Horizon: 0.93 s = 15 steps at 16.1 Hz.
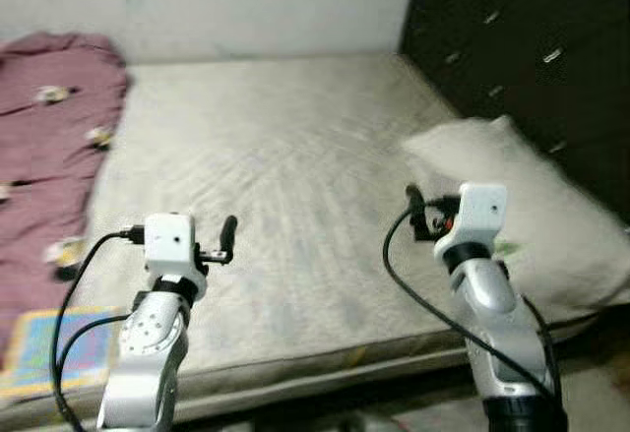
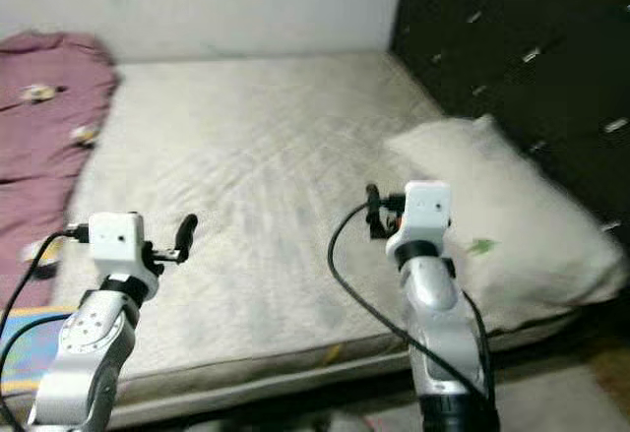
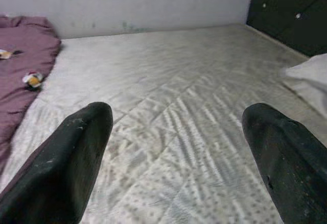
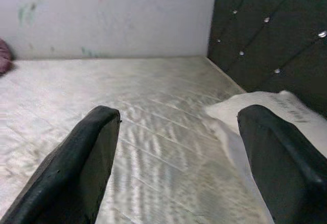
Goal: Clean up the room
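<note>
Pale quilted fabric covers the bare mattress (image 1: 285,186) spread out before you, running from the near edge, where your two arms reach over it, back to a white wall (image 1: 226,4). To your right the dark tufted headboard (image 1: 522,48), set with small shiny studs, stands along the side of the mattress. On your left a maroon blanket (image 1: 44,156) lies bunched along the mattress edge, with a few small light-coloured bits scattered over it; they are too blurred to name. A large white pillow (image 1: 532,216) rests on the right side of the mattress against the headboard, its near corner hanging slightly past the mattress edge. At the near left corner, below the blanket, you can see a flat, brightly patterned piece in blue and yellow (image 1: 49,348); what it is cannot be told.

Your left gripper (image 3: 179,157) hovers over the near left part of the mattress with its two black fingers spread wide and nothing between them. Your right gripper (image 4: 176,157) is held over the near right part, just beside the pillow's near corner, fingers likewise wide apart and empty. In the right wrist view the pillow lies just past the one finger, close to it but not touched.
</note>
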Available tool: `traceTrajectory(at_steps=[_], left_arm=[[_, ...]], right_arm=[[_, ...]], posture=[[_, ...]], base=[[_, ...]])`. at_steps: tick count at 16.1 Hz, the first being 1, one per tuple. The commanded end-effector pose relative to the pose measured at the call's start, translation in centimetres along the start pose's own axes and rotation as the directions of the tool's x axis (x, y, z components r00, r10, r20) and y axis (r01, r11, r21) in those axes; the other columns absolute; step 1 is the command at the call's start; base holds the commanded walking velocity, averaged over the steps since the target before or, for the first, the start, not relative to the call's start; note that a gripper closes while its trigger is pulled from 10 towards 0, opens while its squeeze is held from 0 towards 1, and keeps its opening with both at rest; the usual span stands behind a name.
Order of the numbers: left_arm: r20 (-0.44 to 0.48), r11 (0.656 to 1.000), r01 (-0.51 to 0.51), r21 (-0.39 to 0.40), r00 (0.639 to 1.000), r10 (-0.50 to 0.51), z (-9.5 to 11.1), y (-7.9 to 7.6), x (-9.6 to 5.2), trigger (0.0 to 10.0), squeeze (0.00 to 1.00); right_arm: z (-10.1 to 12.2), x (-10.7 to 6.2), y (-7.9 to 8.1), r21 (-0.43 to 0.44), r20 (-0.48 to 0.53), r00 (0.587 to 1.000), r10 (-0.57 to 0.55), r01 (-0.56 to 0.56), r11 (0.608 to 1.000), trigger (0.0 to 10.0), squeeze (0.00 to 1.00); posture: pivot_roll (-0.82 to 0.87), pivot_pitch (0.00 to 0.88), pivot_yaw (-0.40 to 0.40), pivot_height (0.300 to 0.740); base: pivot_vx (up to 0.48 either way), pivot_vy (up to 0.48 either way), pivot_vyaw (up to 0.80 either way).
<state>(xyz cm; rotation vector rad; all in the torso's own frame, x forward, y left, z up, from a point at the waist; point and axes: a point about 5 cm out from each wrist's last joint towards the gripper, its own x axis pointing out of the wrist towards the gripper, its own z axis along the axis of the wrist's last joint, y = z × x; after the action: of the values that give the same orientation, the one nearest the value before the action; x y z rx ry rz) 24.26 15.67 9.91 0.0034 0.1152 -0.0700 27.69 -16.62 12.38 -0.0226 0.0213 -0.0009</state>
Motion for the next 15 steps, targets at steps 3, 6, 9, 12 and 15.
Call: traceTrajectory(at_steps=[3, 6, 9, 12, 15], left_arm=[[-0.001, 1.0, 0.007, 0.001, 1.0, -0.007, 0.04, -0.42, 0.09, 10.0, 0.0], [-0.001, 1.0, 0.007, 0.001, 1.0, -0.007, 0.05, -0.4, 0.12, 10.0, 0.0], [0.001, 1.0, 0.006, 0.002, 1.0, -0.006, 0.05, -0.45, 0.16, 10.0, 0.0], [0.004, 1.0, 0.003, 0.004, 1.0, -0.003, 0.09, -0.41, 0.22, 10.0, 0.0], [0.002, 1.0, -0.004, 0.005, 1.0, 0.004, 0.13, -0.31, 0.28, 10.0, 0.0]], right_arm=[[-0.4, -0.11, -0.74, 0.011, -0.015, 1.0, -0.027, 0.027, 1.0, 10.0, 1.0], [-0.38, -0.01, -0.73, 0.005, -0.017, 0.999, -0.032, 0.032, 0.999, 10.0, 0.51], [-0.48, 0.07, -0.7, 0.004, -0.02, 0.999, -0.028, 0.028, 1.0, 10.0, 0.0], [-0.46, 0.21, -0.58, 0.004, -0.02, 1.0, -0.021, 0.021, 1.0, 10.0, 0.0], [-0.42, 0.34, -0.52, 0.008, -0.016, 1.0, -0.018, 0.018, 1.0, 10.0, 0.0]], posture=[[0.01, 0.0, -0.002, 0.74], [0.01, 0.0, -0.003, 0.74], [0.01, 0.0, -0.005, 0.74], [0.01, 0.0, -0.005, 0.74], [0.01, 0.0, -0.003, 0.74]], base=[[0.0, 0.48, 0.0], [0.0, 0.48, 0.0], [0.0, 0.48, 0.0], [0.0, 0.48, 0.0], [0.0, 0.48, 0.0]])
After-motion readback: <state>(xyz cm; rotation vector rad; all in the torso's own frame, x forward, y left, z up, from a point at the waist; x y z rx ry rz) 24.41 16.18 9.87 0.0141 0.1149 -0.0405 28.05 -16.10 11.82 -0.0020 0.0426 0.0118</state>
